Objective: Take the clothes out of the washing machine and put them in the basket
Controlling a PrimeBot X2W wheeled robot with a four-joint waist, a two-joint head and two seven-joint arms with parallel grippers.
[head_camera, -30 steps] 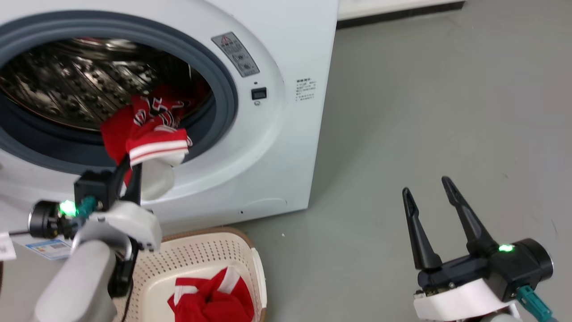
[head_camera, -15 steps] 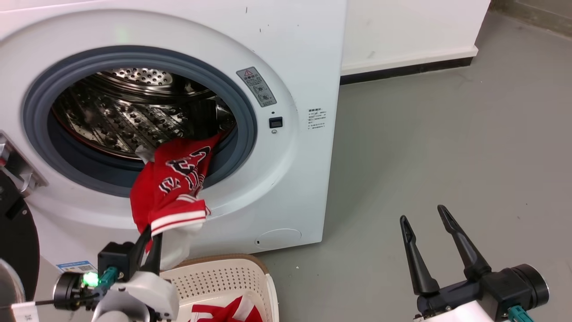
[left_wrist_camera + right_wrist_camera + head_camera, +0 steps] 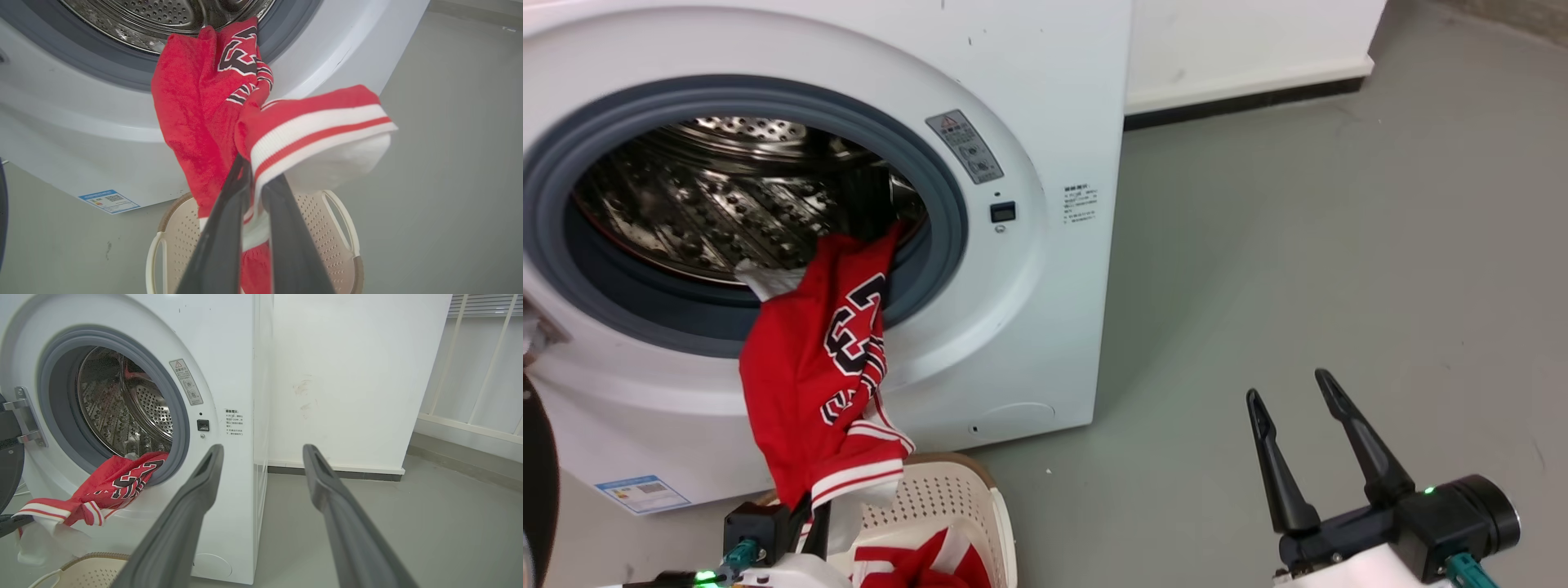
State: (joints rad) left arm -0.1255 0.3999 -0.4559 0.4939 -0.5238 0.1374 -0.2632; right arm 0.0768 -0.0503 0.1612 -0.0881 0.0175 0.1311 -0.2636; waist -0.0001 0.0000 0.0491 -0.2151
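The right end effector (image 3: pixel 1286 385) hung with its fingers apart, off to the right of the large white front-loading washing machine (image 3: pixel 1045 98). The left end effector (image 3: pixel 253 175) was clamped on the striped hem of the red soft jersey with black-and-white lettering (image 3: pixel 800 384). Below it, at the machine's foot, stood the cream perforated plastic basket (image 3: pixel 992 506), holding another red white-trimmed garment (image 3: pixel 915 563). The jersey's far end trailed over the machine's grey rubber gasket (image 3: pixel 947 237) into the perforated steel drum (image 3: pixel 711 204).

Grey floor (image 3: pixel 1298 204), white wall (image 3: pixel 351 375) with dark skirting (image 3: pixel 1241 102)
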